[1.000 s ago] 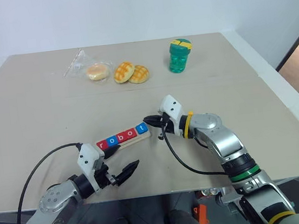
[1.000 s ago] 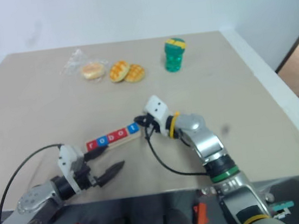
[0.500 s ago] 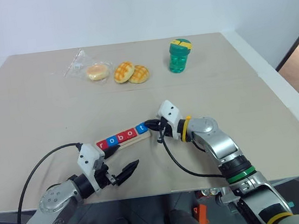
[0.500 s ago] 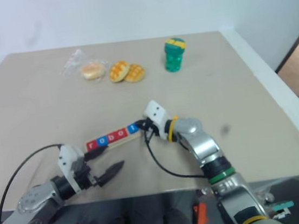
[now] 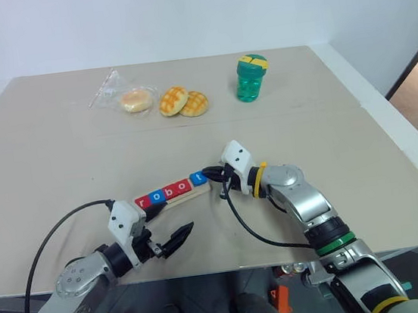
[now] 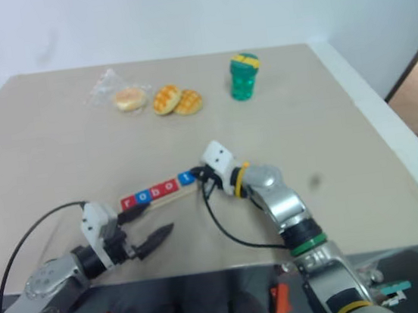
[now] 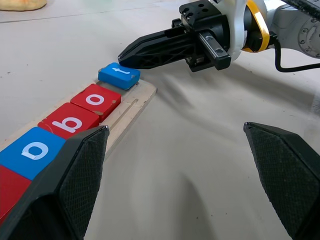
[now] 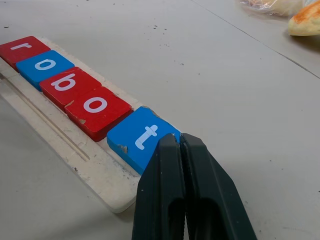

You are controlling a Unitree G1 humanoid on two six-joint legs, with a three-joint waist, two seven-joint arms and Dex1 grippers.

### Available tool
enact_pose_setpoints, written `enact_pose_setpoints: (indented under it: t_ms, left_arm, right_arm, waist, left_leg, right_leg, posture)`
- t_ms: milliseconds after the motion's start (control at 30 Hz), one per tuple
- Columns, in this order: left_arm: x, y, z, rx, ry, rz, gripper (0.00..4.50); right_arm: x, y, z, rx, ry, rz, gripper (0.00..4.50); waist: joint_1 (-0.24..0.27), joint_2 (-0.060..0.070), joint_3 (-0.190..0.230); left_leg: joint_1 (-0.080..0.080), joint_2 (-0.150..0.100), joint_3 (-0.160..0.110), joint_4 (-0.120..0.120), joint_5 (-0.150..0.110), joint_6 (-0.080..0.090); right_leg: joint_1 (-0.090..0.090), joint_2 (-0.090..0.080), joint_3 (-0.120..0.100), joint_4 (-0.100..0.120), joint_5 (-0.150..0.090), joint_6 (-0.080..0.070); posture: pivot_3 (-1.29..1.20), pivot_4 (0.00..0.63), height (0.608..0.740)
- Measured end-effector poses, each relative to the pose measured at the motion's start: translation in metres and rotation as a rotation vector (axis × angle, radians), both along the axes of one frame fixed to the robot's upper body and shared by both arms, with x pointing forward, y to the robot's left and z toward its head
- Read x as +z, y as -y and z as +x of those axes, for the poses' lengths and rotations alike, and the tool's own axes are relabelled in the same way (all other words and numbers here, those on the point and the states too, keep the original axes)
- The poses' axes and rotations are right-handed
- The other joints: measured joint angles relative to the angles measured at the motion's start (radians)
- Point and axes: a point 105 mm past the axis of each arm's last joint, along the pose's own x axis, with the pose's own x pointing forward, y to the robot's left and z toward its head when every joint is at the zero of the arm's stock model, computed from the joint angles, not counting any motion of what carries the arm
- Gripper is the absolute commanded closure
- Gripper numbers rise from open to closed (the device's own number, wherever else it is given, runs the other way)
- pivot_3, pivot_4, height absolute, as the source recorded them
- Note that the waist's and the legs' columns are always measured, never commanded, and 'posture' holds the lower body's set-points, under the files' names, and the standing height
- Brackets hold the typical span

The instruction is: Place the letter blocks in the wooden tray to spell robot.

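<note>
We see the wooden tray (image 5: 174, 197) lying on the bench (image 5: 79, 157) with five letter blocks (image 5: 169, 191) in a row reading r-o-b-o-t (red, blue, red, red, blue). The blue t block (image 8: 141, 138) sits skewed at the tray's end. Right end effector (image 5: 208, 175), fingers pressed together, tip touching the t block's edge. Left end effector (image 5: 167, 230), spread wide, holds nothing near the tray's r end.
</note>
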Motion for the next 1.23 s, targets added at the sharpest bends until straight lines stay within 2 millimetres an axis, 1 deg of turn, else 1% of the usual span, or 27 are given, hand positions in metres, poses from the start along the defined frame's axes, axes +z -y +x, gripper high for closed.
enact_pose_setpoints:
  t_ms: [333,500,733,767,833,900,1000,1033,1067,1100,1133,1167,1233]
  left_arm:
    - [0.000,0.002,0.000,-0.004,0.007,-0.001,0.00]
    - [0.000,0.002,0.000,-0.005,0.009,0.000,0.00]
    - [0.001,0.002,0.000,-0.001,0.011,-0.007,0.00]
    - [0.001,0.002,0.002,0.012,0.013,-0.017,0.00]
    - [0.003,-0.002,0.006,0.052,0.018,-0.035,0.00]
    - [0.006,-0.018,0.015,0.133,0.033,-0.028,0.00]
    - [0.010,-0.056,0.027,0.241,0.063,0.051,0.00]
    - [0.011,-0.074,0.031,0.286,0.068,0.096,0.00]
    - [0.013,-0.093,0.034,0.335,0.073,0.129,0.00]
    - [0.016,-0.111,0.036,0.382,0.077,0.152,0.00]
    - [0.019,-0.121,0.037,0.409,0.083,0.159,0.00]
    - [0.022,-0.129,0.037,0.417,0.095,0.175,0.00]
    - [0.023,-0.140,0.035,0.415,0.100,0.202,0.00]
  right_arm:
    - [-0.002,-0.006,-0.005,0.010,-0.019,0.009,4.43]
    - [0.001,-0.007,-0.006,0.013,-0.013,0.010,4.43]
    - [0.010,0.004,0.002,-0.032,0.021,0.008,4.43]
    - [0.010,0.009,0.005,-0.055,0.021,0.014,4.20]
    - [0.011,0.021,0.011,-0.105,0.020,0.025,3.60]
    - [0.016,0.039,0.015,-0.145,0.016,0.051,2.87]
    - [0.023,0.066,0.013,-0.159,0.011,0.075,1.88]
    - [0.024,0.077,0.010,-0.159,0.004,0.079,1.53]
    - [0.024,0.088,0.007,-0.159,-0.011,0.087,1.07]
    - [0.024,0.095,0.004,-0.155,-0.025,0.095,0.74]
    - [0.024,0.100,0.001,-0.149,-0.033,0.104,0.48]
    - [0.026,0.102,-0.005,-0.118,-0.055,0.125,0.06]
    - [0.026,0.100,-0.020,-0.038,-0.093,0.152,0.02]
  waist:
    - [0.000,0.000,0.000]
    - [0.000,0.000,0.000]
    - [0.000,0.000,0.000]
    - [0.000,0.000,0.000]
    - [0.000,0.000,0.000]
    - [0.000,0.000,0.000]
    - [0.001,0.000,0.000]
    - [0.001,0.000,0.000]
    - [0.001,0.000,0.000]
    - [0.001,0.000,0.000]
    - [0.000,0.000,0.000]
    - [-0.001,0.000,0.000]
    - [-0.001,0.000,0.000]
  left_leg:
    - [0.000,0.000,0.000,0.000,0.000,0.000]
    - [0.000,0.000,0.000,0.000,0.000,0.000]
    - [0.000,0.000,0.000,0.000,0.000,0.000]
    - [0.000,0.000,0.000,0.000,0.000,0.000]
    - [0.000,0.000,0.000,0.000,0.000,0.000]
    - [0.000,0.000,0.000,0.000,0.000,0.000]
    - [0.000,0.000,-0.001,0.000,0.000,0.000]
    - [0.000,0.000,-0.001,-0.001,0.000,0.000]
    - [0.000,0.000,-0.001,-0.001,0.000,0.000]
    - [0.000,0.000,-0.001,-0.001,0.000,0.000]
    - [0.000,0.000,0.000,-0.001,0.000,0.000]
    - [0.000,0.000,0.001,-0.001,-0.001,0.001]
    - [0.000,0.000,0.001,-0.002,-0.001,0.001]
  right_leg:
    - [0.000,0.000,0.000,0.000,0.000,0.000]
    - [0.000,0.000,0.000,0.000,0.000,0.000]
    - [0.000,0.000,0.000,0.000,0.000,0.000]
    - [0.000,0.000,0.000,0.000,0.000,0.000]
    - [0.000,0.000,0.000,0.000,0.000,0.000]
    - [0.000,0.000,0.000,0.000,0.000,0.000]
    - [0.000,0.000,-0.001,0.000,0.000,-0.001]
    - [0.000,0.000,-0.001,0.000,-0.001,-0.001]
    - [0.000,0.000,-0.001,0.000,-0.001,-0.001]
    - [-0.001,0.000,-0.001,0.000,-0.001,-0.001]
    - [-0.001,0.000,-0.001,0.000,-0.002,-0.001]
    - [-0.001,0.000,0.000,0.000,-0.002,-0.001]
    - [-0.001,0.000,0.000,-0.001,-0.002,0.000]
  posture:
    - [0.00,0.150,0.740]
    - [0.00,0.150,0.740]
    - [0.00,0.150,0.740]
    - [0.00,0.150,0.740]
    - [0.00,0.150,0.740]
    - [0.00,0.150,0.740]
    - [0.00,0.150,0.740]
    - [0.00,0.150,0.740]
    - [0.00,0.150,0.740]
    - [0.00,0.150,0.740]
    - [0.00,0.150,0.740]
    - [0.00,0.150,0.740]
    - [0.00,0.150,0.740]
